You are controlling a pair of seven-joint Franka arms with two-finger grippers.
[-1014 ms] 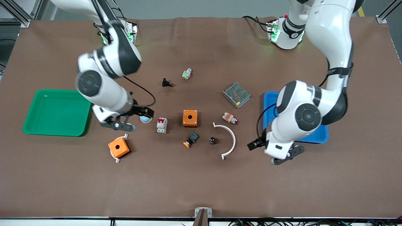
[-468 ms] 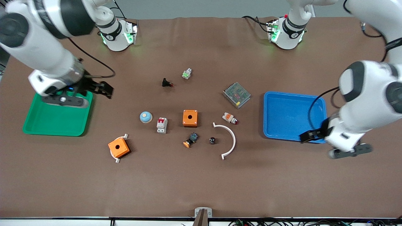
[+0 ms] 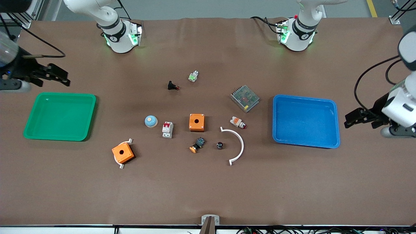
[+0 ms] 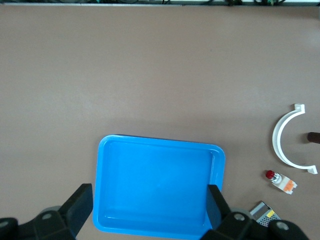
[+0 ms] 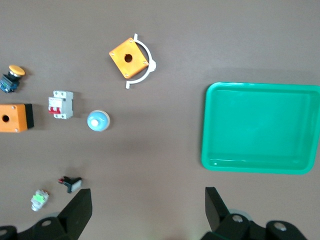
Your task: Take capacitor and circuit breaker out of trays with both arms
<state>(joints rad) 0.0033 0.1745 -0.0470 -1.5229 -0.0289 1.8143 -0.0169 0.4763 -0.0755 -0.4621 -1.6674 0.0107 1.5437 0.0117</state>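
The capacitor (image 3: 220, 145), a tiny black cylinder, stands beside the white arc, and its edge shows in the left wrist view (image 4: 314, 137). The breaker (image 3: 167, 129), a grey-white block with red levers, lies between the blue dome and an orange box; it also shows in the right wrist view (image 5: 61, 104). My right gripper (image 3: 63, 77) is open and empty, raised over the table by the green tray's edge (image 5: 147, 200). My left gripper (image 3: 349, 118) is open and empty, raised beside the blue tray at the left arm's end (image 4: 149, 200).
A green tray (image 3: 60, 117) and a blue tray (image 3: 305, 120) lie at the two ends. Two orange boxes (image 3: 196, 122) (image 3: 123, 152), a white arc (image 3: 239, 143), a mesh-topped grey unit (image 3: 245, 98), a blue dome (image 3: 150, 121) and several small switches lie mid-table.
Both arms have swung up and outward from the middle of the table to its ends. Both grippers stayed open and empty. No part has moved.
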